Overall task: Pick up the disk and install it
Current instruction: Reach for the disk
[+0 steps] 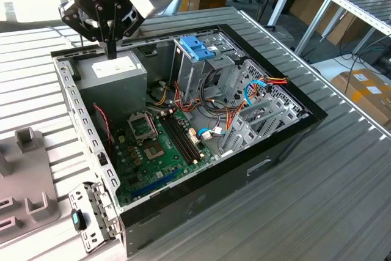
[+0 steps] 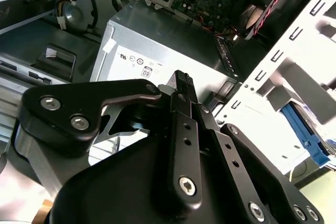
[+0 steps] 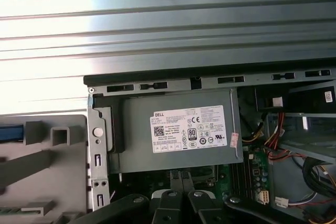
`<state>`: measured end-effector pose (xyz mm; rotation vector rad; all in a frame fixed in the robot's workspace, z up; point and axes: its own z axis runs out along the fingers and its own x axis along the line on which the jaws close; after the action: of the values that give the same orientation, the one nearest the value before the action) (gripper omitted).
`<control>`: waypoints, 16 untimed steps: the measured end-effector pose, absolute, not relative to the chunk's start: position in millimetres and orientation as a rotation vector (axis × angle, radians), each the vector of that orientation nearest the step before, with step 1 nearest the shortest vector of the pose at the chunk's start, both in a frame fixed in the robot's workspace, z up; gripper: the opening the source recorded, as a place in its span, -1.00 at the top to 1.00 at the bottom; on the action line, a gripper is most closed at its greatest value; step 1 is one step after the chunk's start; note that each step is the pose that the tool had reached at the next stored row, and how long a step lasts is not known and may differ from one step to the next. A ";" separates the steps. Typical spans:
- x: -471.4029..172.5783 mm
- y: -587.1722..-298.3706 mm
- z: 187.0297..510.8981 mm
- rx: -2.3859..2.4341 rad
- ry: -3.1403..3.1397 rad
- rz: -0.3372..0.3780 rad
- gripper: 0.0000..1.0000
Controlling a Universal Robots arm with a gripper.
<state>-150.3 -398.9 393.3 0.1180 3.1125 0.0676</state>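
Currently, the gripper (image 1: 110, 50) is hovering empty over the open computer case (image 1: 214, 194).
Its fingers (image 2: 181, 85) are pressing together above the grey power-supply box (image 1: 113, 71). The disk (image 2: 310, 132), judging by its blue rail, is lying just outside the case wall, so pickup and installation are both still waiting.

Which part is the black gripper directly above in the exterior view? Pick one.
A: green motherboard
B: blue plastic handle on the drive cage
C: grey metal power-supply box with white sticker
C: in the exterior view the gripper points straight down at the grey metal power-supply box.
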 end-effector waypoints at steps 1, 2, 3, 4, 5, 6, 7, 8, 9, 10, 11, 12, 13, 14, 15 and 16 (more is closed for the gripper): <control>-150.9 -398.9 393.3 0.118 3.112 0.068 0.79; -151.4 -398.9 393.3 0.118 3.112 0.068 0.79; -151.8 -398.9 393.3 0.118 3.112 0.068 0.79; -152.3 -398.9 393.3 0.118 3.112 0.068 0.79; -152.7 -398.9 393.3 0.118 3.112 0.068 0.79; -153.4 -398.9 393.3 0.118 3.112 0.068 0.79; -153.7 -398.9 393.3 0.118 3.113 0.068 0.79; -154.2 -398.9 393.3 0.118 3.112 0.068 0.79; -154.6 -398.9 393.3 0.118 3.113 0.068 0.79; -155.2 -398.9 393.3 0.118 3.112 0.068 0.79; -155.9 -398.9 393.3 0.118 3.112 0.068 0.79; -156.3 -398.9 393.3 0.118 3.113 0.068 0.79; -156.9 -398.9 393.3 0.118 3.112 0.068 0.79; -157.3 -398.9 393.3 0.118 3.113 0.068 0.79; -157.6 -398.9 393.3 0.118 3.112 0.068 0.79; -158.4 -398.9 393.3 0.118 3.113 0.068 0.79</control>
<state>-158.4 -398.9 393.3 0.1180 3.1125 0.0677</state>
